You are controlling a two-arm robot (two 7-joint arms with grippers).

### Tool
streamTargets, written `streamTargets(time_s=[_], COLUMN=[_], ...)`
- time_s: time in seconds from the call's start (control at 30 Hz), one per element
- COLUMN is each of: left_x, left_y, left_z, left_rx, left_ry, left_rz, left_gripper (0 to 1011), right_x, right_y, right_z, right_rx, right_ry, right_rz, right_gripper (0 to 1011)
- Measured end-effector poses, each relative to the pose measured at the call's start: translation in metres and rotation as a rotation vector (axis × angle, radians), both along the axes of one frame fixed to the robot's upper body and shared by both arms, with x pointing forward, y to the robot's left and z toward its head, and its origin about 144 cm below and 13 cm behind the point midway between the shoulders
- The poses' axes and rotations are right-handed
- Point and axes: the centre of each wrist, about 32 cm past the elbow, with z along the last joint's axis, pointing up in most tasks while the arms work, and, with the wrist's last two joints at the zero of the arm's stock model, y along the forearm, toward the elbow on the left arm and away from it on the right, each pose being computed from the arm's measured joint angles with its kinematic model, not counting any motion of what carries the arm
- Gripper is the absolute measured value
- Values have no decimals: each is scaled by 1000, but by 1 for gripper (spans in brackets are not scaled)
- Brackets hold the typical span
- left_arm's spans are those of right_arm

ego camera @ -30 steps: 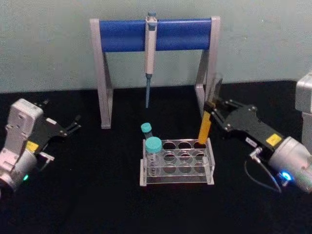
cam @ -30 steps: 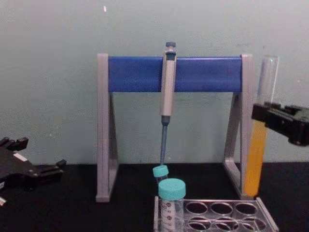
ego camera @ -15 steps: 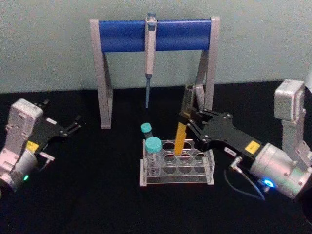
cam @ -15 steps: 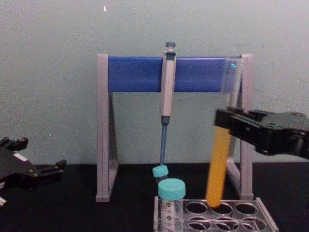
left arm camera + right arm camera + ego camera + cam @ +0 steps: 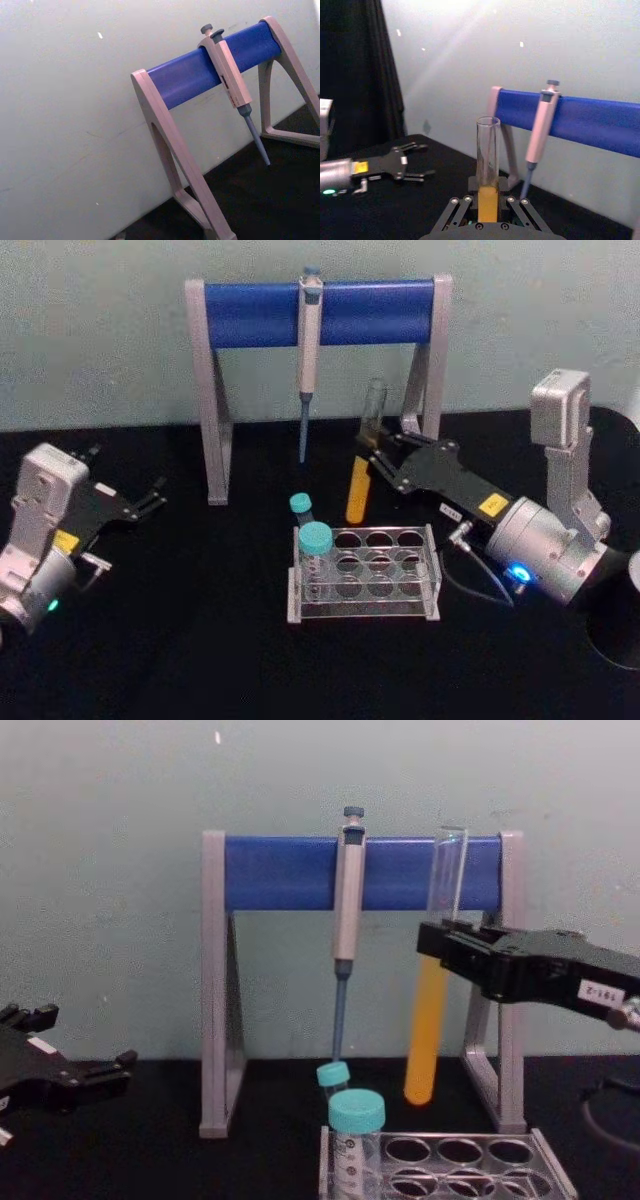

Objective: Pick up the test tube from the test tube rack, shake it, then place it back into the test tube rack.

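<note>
Test tube (image 5: 357,490) was out of the rack (image 5: 435,575), held in the air just behind and above the rack's back row, its round bottom clear of the holes. The tube leaned a little, open mouth tipped toward the rack's right side. Orange-yellow liquid filled roughly its lower half; the glass above looked clear, with no cap. Right gripper (image 5: 368,455) reached in from right of the rack, fingers clamped on the tube near mid-length, about at the liquid's top. In the right wrist view the tube (image 5: 488,150) rose straight out of that gripper (image 5: 487,200). In the chest view the tube (image 5: 428,1030) hung above the rack (image 5: 450,1135), its tip above the back holes. Two teal-capped tubes stood at the rack's left side: a larger one (image 5: 316,538) in front, a smaller one (image 5: 300,503) behind it, tilted; contents could not be made out. Left gripper (image 5: 150,495) sat well left of the rack, low, fingers apart. Behind the rack stood the stand (image 5: 260,315), a pipette (image 5: 309,340) hanging from its blue bar.
</note>
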Motion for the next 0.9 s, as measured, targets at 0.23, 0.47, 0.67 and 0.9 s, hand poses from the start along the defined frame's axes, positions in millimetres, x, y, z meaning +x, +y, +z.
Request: streamTargets(time_s=[0.23, 0.47, 0.67, 0.9], left_x=[0, 0, 0, 0], left_y=[0, 0, 0, 0], left_z=[0, 0, 0, 0], left_rx=[0, 0, 0, 0], left_ry=[0, 0, 0, 0], left_rz=[0, 0, 0, 0], left_gripper=[1001, 1002, 1001, 1001], right_x=[3, 0, -3, -10], right_y=[-9, -15, -17, -24], right_z=[0, 1, 2, 5], right_rx=[-4, -5, -9, -16], right_ry=[-3, -7, -14, -24], right_rz=[-52, -73, -85, -103], right_gripper=[228, 228, 228, 228])
